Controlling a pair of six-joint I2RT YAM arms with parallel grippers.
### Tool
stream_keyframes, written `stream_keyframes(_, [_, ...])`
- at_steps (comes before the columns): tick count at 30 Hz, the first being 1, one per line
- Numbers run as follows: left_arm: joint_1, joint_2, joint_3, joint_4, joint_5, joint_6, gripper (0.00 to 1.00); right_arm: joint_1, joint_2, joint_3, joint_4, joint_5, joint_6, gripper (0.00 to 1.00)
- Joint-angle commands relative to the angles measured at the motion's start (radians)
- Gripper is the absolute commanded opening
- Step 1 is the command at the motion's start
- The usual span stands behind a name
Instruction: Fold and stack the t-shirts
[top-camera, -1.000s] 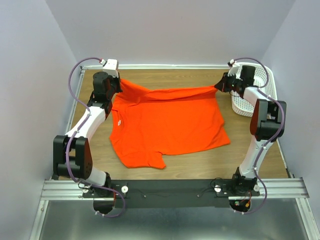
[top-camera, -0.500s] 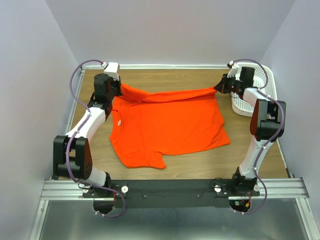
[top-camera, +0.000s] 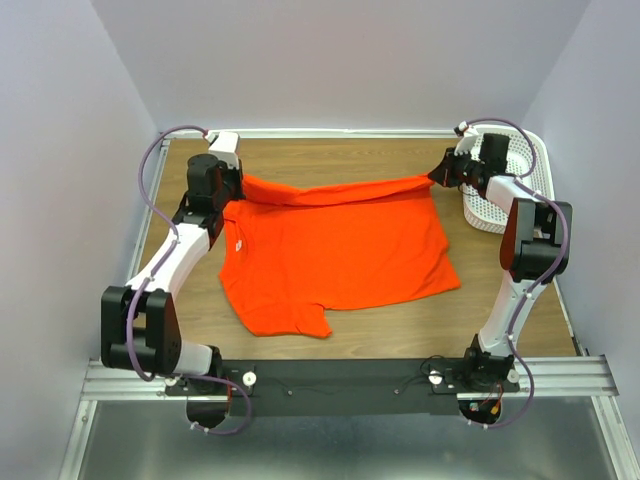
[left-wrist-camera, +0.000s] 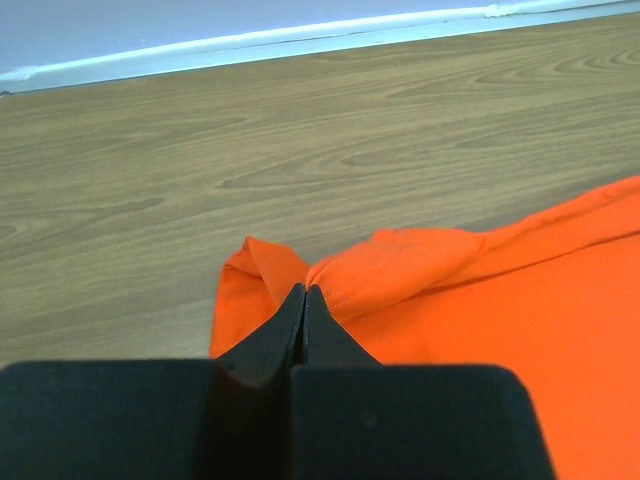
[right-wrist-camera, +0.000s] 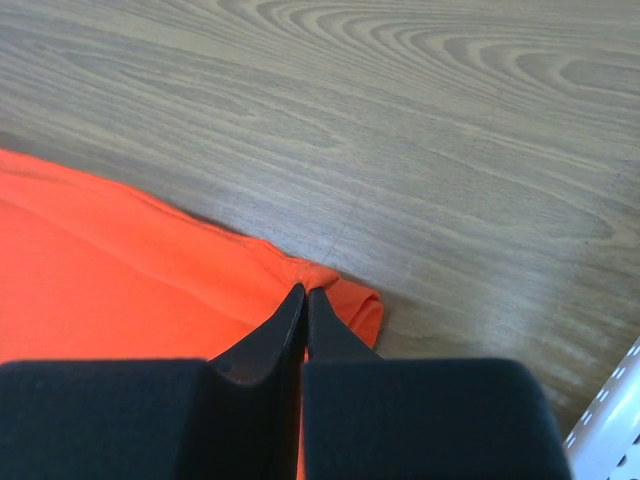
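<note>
One orange-red t-shirt (top-camera: 335, 250) lies spread on the wooden table (top-camera: 330, 155), its small white neck label (top-camera: 240, 243) at the left side. Its far edge is doubled over into a narrow strip between the two grippers. My left gripper (top-camera: 238, 183) is shut on the far left corner; in the left wrist view the tips (left-wrist-camera: 304, 290) pinch a bunched fold of the t-shirt (left-wrist-camera: 480, 300). My right gripper (top-camera: 437, 176) is shut on the far right corner, and the right wrist view shows its tips (right-wrist-camera: 305, 290) nipping the t-shirt's (right-wrist-camera: 100, 270) folded hem.
A white lattice basket (top-camera: 540, 165) stands at the far right corner of the table, just beyond my right gripper, and its rim (right-wrist-camera: 610, 430) shows in the right wrist view. Bare wood runs along the far edge up to the walls.
My left gripper has come a little nearer and lower with its corner, so the far edge of the t-shirt now lies flatter. The right gripper has stayed put.
</note>
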Motion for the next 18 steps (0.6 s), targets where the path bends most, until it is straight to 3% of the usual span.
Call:
stream_keyframes(1, [-0.009, -0.050, -0.020, -0.024, 0.025, 0.009, 0.00, -0.011, -0.006, 0.000, 0.024, -0.004, 0.003, 0.09])
stream_keyframes(18, [-0.024, -0.099, -0.053, -0.061, 0.042, 0.017, 0.00, -0.011, -0.017, -0.018, 0.024, 0.003, -0.011, 0.11])
